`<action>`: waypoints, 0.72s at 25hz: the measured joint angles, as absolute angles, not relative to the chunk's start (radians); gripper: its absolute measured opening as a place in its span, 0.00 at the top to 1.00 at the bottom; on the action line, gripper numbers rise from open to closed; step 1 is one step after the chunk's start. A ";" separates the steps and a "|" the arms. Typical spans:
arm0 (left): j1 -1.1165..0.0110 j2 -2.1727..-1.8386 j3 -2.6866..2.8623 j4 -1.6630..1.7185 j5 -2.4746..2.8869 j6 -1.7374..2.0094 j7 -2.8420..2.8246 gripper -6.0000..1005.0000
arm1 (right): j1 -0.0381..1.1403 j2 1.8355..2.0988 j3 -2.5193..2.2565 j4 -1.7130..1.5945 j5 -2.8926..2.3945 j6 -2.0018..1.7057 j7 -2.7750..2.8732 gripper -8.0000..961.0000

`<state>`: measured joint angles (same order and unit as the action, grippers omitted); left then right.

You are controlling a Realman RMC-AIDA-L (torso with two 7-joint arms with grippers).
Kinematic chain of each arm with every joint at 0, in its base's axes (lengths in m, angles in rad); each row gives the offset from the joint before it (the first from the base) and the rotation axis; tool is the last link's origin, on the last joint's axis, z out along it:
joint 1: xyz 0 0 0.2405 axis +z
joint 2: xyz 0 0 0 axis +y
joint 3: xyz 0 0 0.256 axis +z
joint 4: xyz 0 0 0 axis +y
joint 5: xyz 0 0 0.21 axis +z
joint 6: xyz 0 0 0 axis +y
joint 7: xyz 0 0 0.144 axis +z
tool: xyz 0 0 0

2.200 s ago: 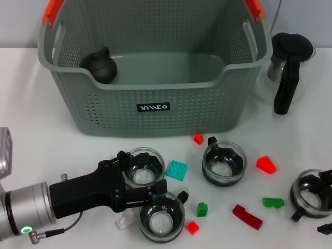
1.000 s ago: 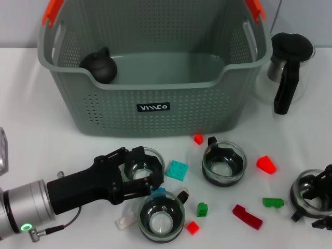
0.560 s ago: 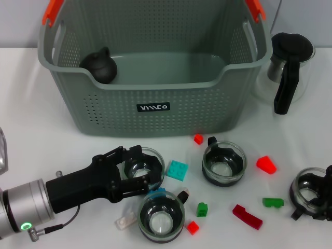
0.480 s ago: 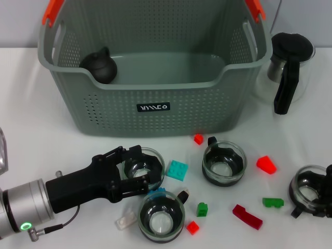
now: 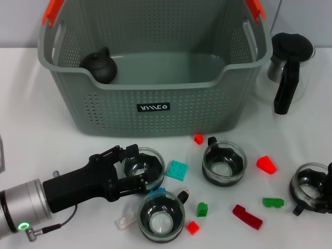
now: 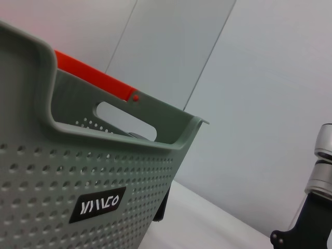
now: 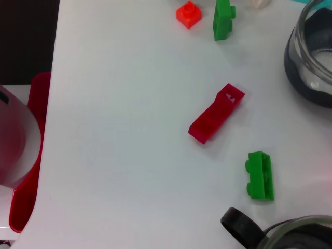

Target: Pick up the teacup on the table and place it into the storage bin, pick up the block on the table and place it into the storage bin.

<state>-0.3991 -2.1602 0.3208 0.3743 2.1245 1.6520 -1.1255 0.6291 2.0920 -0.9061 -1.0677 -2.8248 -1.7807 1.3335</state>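
1. Grey-green perforated plastic makes up the storage bin (image 5: pixel 150 111), which fills the head view from about ten to two o'clock. Inside it I see only a dark rounded thing (image 5: pixel 99 66) in the ten o'clock corner, and neither teacups nor blocks.
2. The left hand (image 5: pixel 136 169) reaches in from eight o'clock, fingers spread wide in the air above a glass teacup (image 5: pixel 143 168) that stands on the white desk (image 5: pixel 31 119) just below the bin's front wall. One finger is above the cup's far edge and one above its near edge. By my reading the cup is not yet lifted, and the grasp looks still open.
3. A second teacup (image 5: pixel 161 218) sits at six o'clock, just beside the first. A third teacup (image 5: pixel 224 162) lies right of centre.
4. The right hand (image 5: pixel 329 189) shows only at the four o'clock edge, against a fourth teacup (image 5: pixel 310 188). Whether it is spread or closed, I cannot tell.
5. Blocks lie scattered between the cups: a teal block (image 5: pixel 177 169), a small red block (image 5: pixel 198 138), a red wedge (image 5: pixel 266 164), a green brick (image 5: pixel 273 202), a dark red bar (image 5: pixel 247 216), a small green block (image 5: pixel 202 209) and a clear piece (image 5: pixel 126 220).
6. A glass teapot (image 5: pixel 286 70) stands at two o'clock beside the bin.
7. Judged from this, the task is at its start: nearly everything remains to be moved.
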 joint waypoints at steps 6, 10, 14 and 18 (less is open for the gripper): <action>-0.399 -2.159 0.321 0.374 2.124 1.653 -1.124 0.12 | 0.642 2.093 -0.894 -1.100 -2.803 -1.821 1.335 0.93; -0.403 -2.157 0.321 0.376 2.123 1.664 -1.126 0.12 | 0.662 2.094 -0.887 -1.139 -2.743 -1.903 1.351 0.93; -0.406 -2.154 0.321 0.378 2.123 1.664 -1.129 0.12 | 0.687 2.093 -0.883 -1.162 -2.690 -1.972 1.391 0.93; -0.407 -2.151 0.321 0.381 2.123 1.665 -1.129 0.12 | 0.697 2.089 -0.901 -1.196 -2.644 -1.986 1.448 0.93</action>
